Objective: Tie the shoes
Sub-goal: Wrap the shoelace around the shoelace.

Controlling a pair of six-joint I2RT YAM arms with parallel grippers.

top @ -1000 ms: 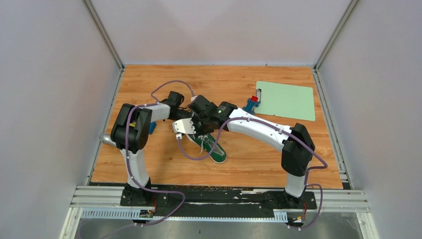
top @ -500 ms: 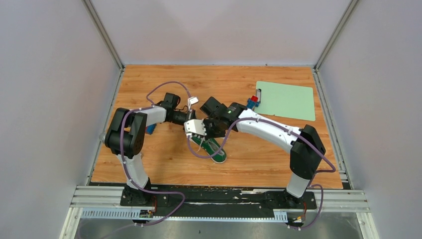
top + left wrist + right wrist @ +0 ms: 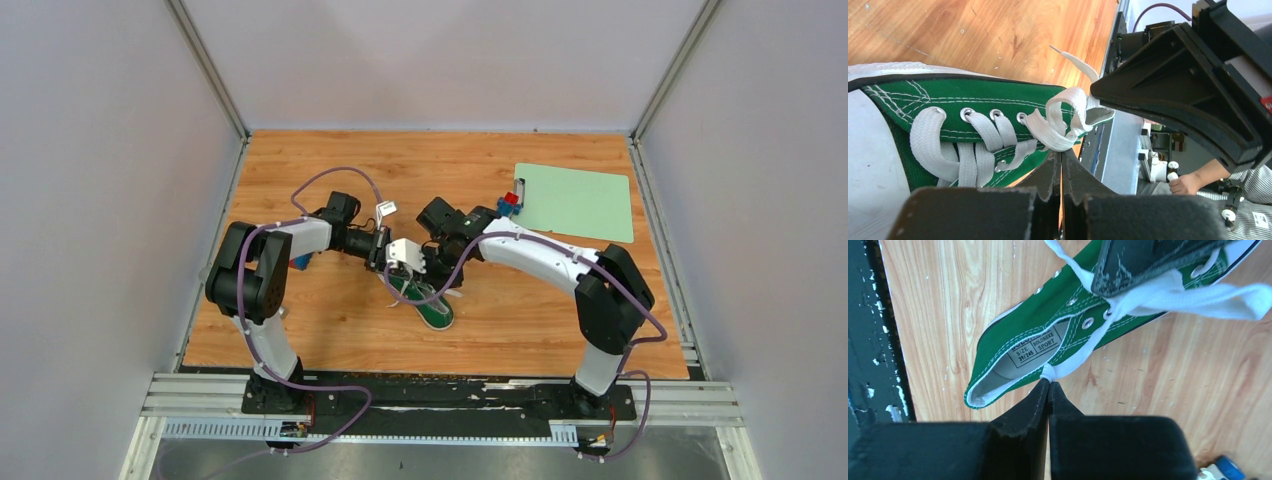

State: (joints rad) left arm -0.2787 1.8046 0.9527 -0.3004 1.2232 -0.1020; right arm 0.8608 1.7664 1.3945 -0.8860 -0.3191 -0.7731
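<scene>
The green shoe (image 3: 432,308) lies on the wooden table between both arms, its white laces (image 3: 1068,125) gathered into a loose loop over the top eyelets. My left gripper (image 3: 1062,152) is shut, pinching that lace loop at its tip; in the top view the left gripper (image 3: 410,272) sits over the shoe's lacing. My right gripper (image 3: 1049,381) is shut on a white lace strand beside the shoe's heel opening (image 3: 1018,360); from above the right gripper (image 3: 437,283) is close beside the left one. A free lace end (image 3: 1218,297) stretches off to the right.
A pale green clipboard (image 3: 575,200) lies at the back right, with a small blue and red object (image 3: 508,205) at its left edge. Another blue item (image 3: 300,262) sits on the near side of my left forearm. The black base rail (image 3: 868,340) runs along the near table edge.
Both arms have moved: the left elbow swung left, the right arm shifted right. The grippers stay shut over the shoe, which has barely moved.
</scene>
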